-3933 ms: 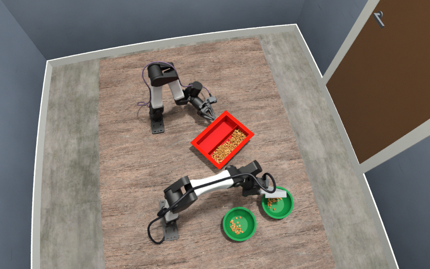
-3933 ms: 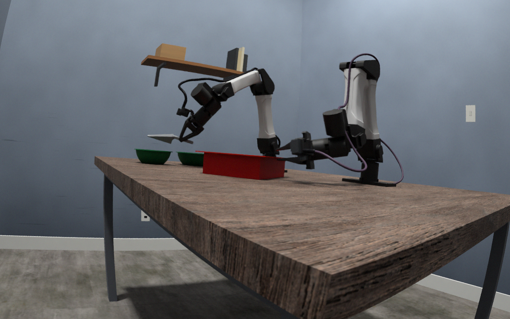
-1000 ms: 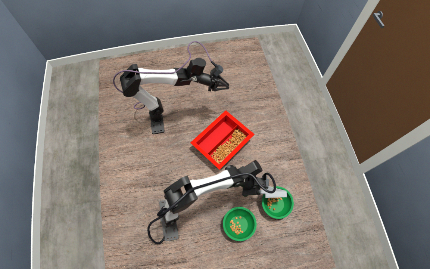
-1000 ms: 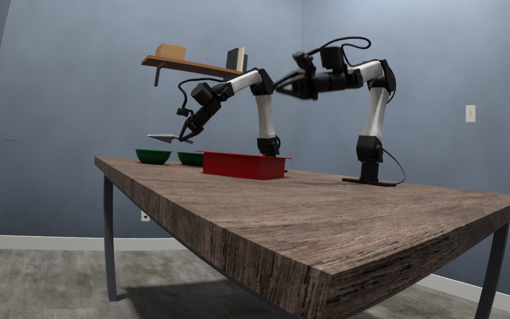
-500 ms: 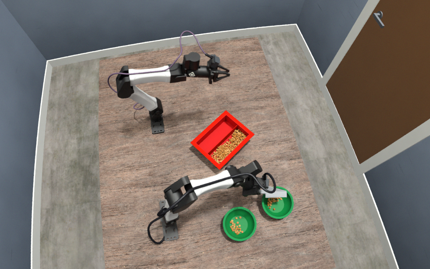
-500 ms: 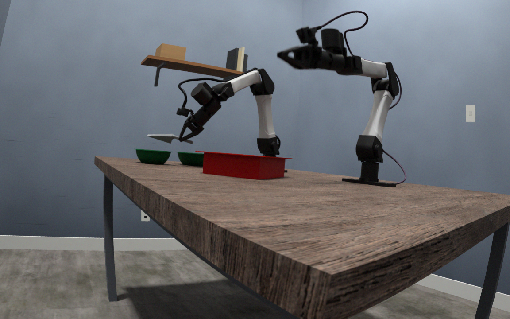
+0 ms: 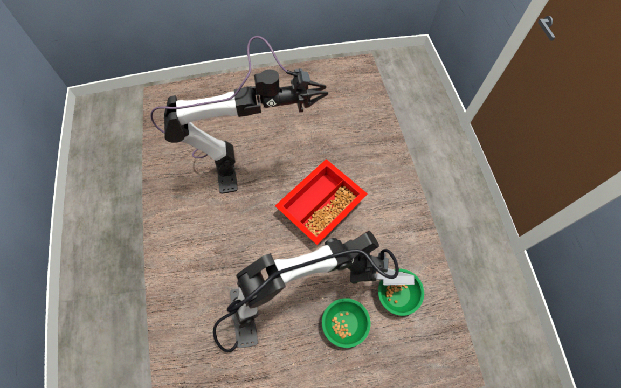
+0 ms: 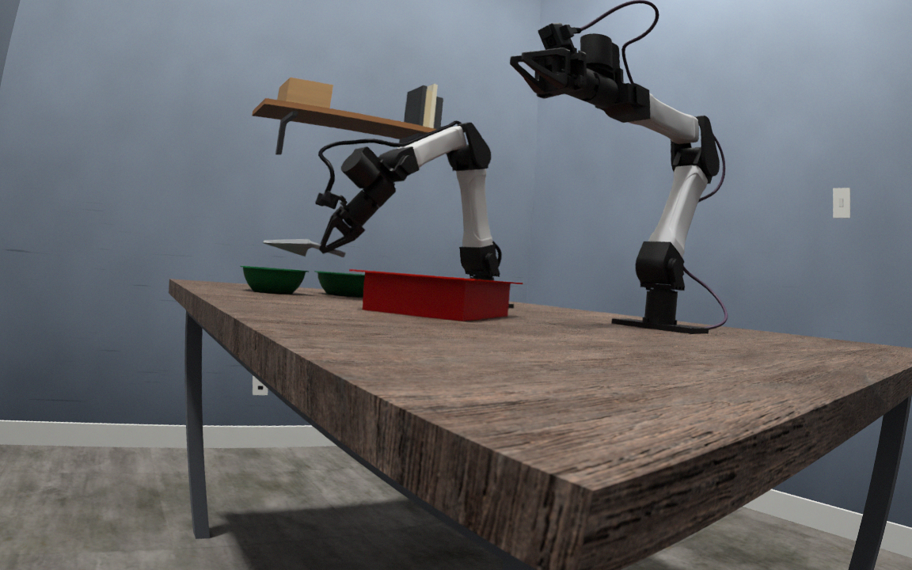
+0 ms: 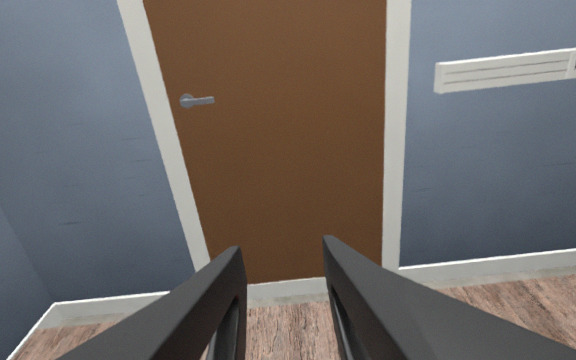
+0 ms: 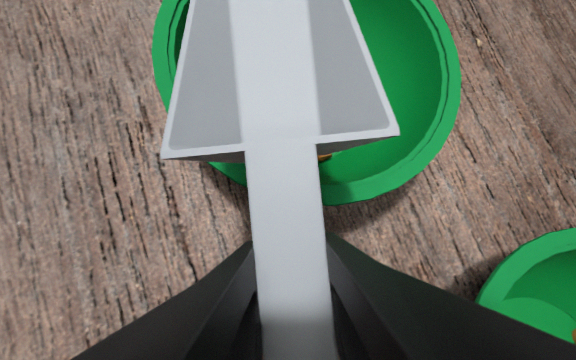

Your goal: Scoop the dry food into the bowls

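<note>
The red box (image 7: 303,185) (image 8: 413,294) stands flat, its right-hand compartment holding many tan food pieces (image 7: 330,211). One green bowl (image 7: 401,313) (image 8: 273,280) (image 10: 451,80) and a second green bowl (image 7: 346,344) (image 8: 340,284) (image 10: 510,270) stand upright, each with several pieces inside. My right gripper (image 7: 381,276) (image 8: 323,248) (image 10: 291,255) is shut on the handle of the grey scoop (image 7: 399,278) (image 8: 291,245) (image 10: 278,75), held above the first bowl. No pieces show on the scoop's visible side. My left gripper (image 7: 326,90) (image 8: 526,76) (image 9: 283,258) is partly open, empty and high up, away from box and bowls.
The right arm reaches between the box and the second bowl. The left arm's base (image 7: 227,182) (image 8: 659,324) stands left of the box in the top view. Walls and a door (image 7: 568,96) (image 9: 288,125) lie beyond the table (image 8: 516,397).
</note>
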Available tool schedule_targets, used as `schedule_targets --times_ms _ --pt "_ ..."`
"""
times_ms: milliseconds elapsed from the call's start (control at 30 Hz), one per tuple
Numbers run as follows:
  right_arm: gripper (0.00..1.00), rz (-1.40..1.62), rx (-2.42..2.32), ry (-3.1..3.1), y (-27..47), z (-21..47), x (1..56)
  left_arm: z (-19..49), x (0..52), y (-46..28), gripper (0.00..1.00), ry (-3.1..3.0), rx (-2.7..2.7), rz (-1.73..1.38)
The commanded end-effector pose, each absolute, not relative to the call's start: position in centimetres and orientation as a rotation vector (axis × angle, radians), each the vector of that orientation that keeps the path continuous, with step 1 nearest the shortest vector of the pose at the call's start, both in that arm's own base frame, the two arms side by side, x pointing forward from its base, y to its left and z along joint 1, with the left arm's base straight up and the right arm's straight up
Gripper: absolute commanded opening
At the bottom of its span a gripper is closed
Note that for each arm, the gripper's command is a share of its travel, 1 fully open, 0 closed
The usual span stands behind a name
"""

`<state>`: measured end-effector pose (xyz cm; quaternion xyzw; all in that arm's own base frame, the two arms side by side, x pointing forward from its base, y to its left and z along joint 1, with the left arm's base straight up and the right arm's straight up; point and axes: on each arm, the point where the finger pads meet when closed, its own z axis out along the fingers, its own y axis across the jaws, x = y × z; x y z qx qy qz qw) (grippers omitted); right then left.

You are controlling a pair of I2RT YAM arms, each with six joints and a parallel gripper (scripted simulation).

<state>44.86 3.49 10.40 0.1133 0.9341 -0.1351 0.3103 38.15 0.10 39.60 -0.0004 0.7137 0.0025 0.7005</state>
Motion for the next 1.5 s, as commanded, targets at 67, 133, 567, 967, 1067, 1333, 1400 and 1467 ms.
schedule_targets --times_ms 67,133,567,967,1067,1333,1400,1467 --pt "0.00 -0.344 0.321 2.391 3.0 13.0 45.4 43.6 37.0 -0.6 0.27 1.487 0.007 -0.018" --pt "0.00 -0.316 0.263 2.447 3.9 12.0 44.1 42.8 37.7 -0.4 0.27 1.509 0.008 -0.010" --pt "0.00 -0.153 -0.024 2.574 5.9 11.5 37.0 43.1 37.4 -0.4 0.27 1.505 0.008 -0.010" --pt "0.00 -0.008 -0.254 2.632 7.0 10.2 30.1 43.1 37.4 -0.4 0.27 1.505 0.008 -0.010" --pt "0.00 0.043 -0.329 2.639 7.3 9.6 28.0 43.1 37.4 -0.4 0.27 1.505 0.008 -0.010" --pt "0.00 0.141 -0.460 2.613 8.1 8.8 24.6 43.1 37.4 -0.4 0.27 1.505 0.008 -0.010" --pt "0.00 0.132 -0.425 2.585 7.9 9.6 25.4 43.1 37.4 -0.4 0.27 1.505 0.008 -0.010" --pt "0.00 0.122 -0.396 2.546 7.8 10.8 26.3 43.1 37.4 -0.4 0.27 1.505 0.008 -0.010"
